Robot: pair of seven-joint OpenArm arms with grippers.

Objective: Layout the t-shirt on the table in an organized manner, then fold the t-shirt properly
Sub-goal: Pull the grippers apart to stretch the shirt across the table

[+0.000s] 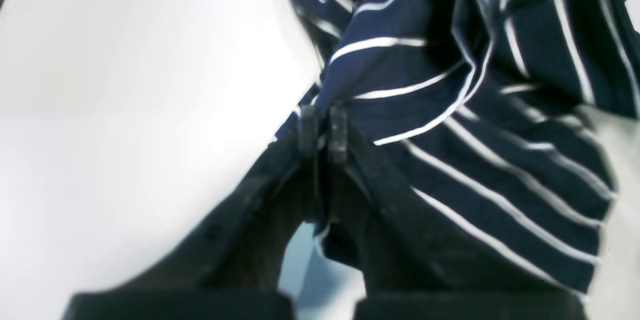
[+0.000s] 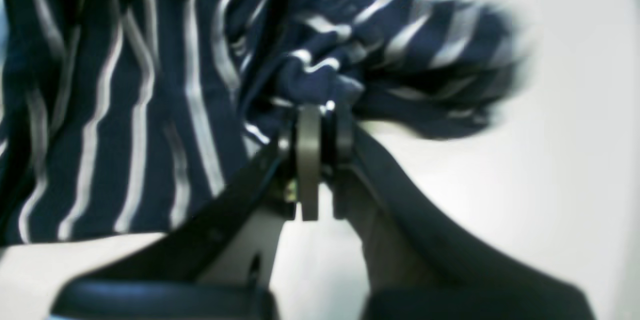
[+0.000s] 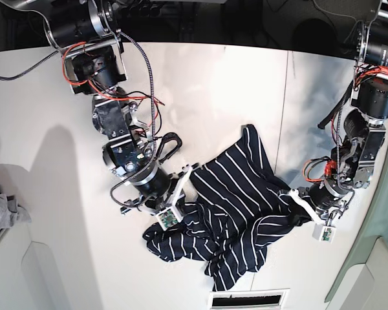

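Note:
The navy t-shirt (image 3: 236, 206) with thin white stripes lies crumpled on the white table (image 3: 233, 90), in its right half towards the near edge. In the base view my right gripper (image 3: 191, 170) is at the shirt's upper left edge. The right wrist view shows that gripper (image 2: 322, 120) shut on a bunched fold of the t-shirt (image 2: 150, 110). My left gripper (image 3: 292, 194) is at the shirt's right edge. In the left wrist view it (image 1: 322, 128) is shut on an edge of the t-shirt (image 1: 475, 135), which drapes away to the right.
A small grey cloth (image 3: 3, 210) lies at the table's far left edge. A thin dark seam (image 3: 281, 110) runs down the table right of centre. A slotted white panel (image 3: 249, 299) sits at the near edge below the shirt. Cables hang along the arm on the left.

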